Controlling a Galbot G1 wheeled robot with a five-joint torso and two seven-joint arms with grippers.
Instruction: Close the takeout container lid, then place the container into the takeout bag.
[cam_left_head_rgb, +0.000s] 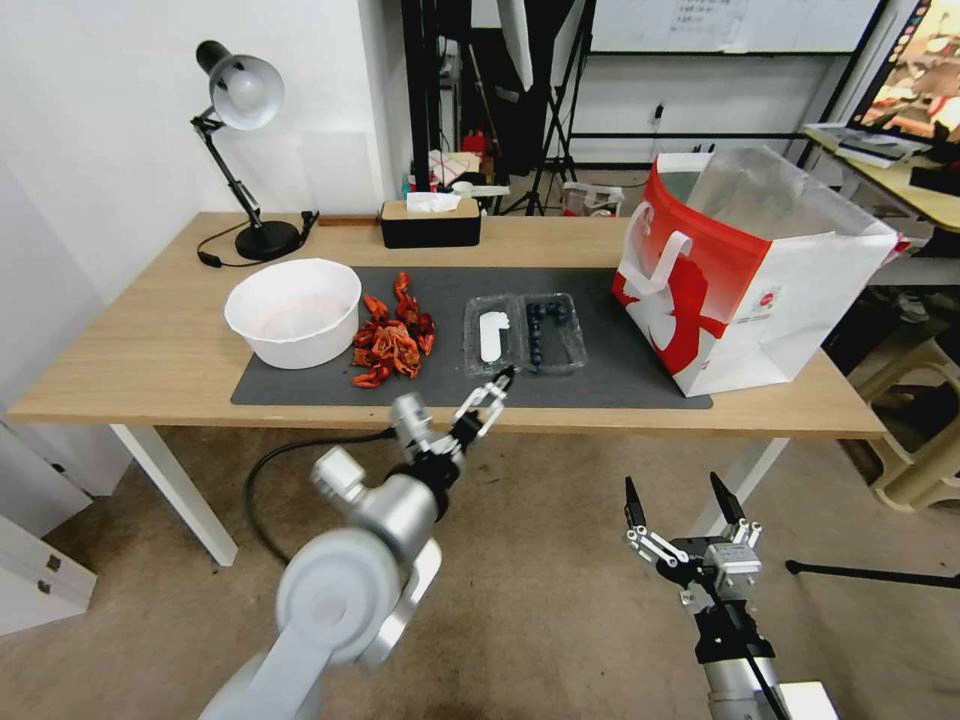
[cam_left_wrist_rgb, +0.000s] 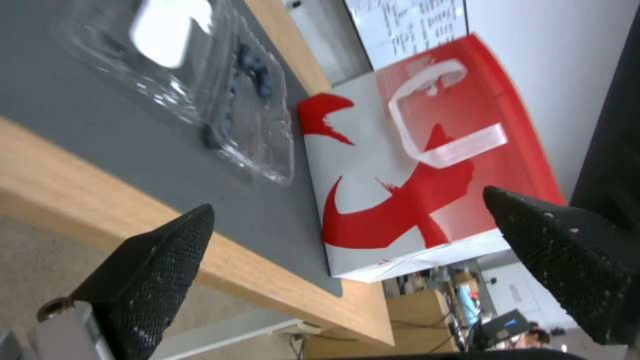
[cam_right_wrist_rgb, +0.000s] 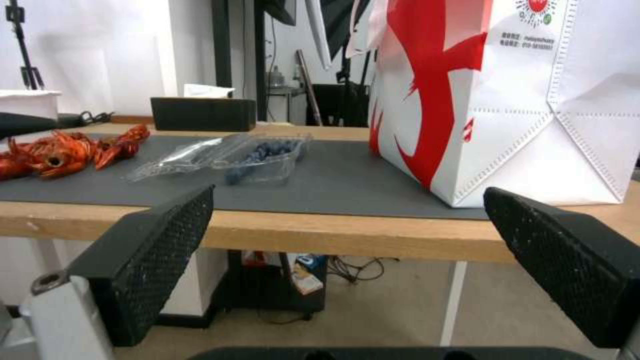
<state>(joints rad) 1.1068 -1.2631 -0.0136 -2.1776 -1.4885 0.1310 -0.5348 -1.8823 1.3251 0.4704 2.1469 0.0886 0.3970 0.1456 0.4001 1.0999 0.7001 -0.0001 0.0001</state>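
Observation:
The takeout container (cam_left_head_rgb: 553, 332) lies open on the dark mat (cam_left_head_rgb: 300, 385), blueberries in its right half. Its lid (cam_left_head_rgb: 493, 335), with the white label, lies flat to the left of that half. The takeout bag (cam_left_head_rgb: 740, 270) stands open at the mat's right end. My left gripper (cam_left_head_rgb: 490, 395) hovers open at the table's front edge, just short of the container (cam_left_wrist_rgb: 247, 100), with nothing between its fingers; beyond it stands the bag (cam_left_wrist_rgb: 427, 165). My right gripper (cam_left_head_rgb: 685, 495) is open, at about table-top height before the table, facing the container (cam_right_wrist_rgb: 260, 155) and bag (cam_right_wrist_rgb: 507, 100).
A white bowl (cam_left_head_rgb: 292, 310) and a pile of red crayfish (cam_left_head_rgb: 393, 335) sit left of the container. A black tissue box (cam_left_head_rgb: 430, 222) and a desk lamp (cam_left_head_rgb: 245, 150) stand at the back of the table. A second desk stands at the far right.

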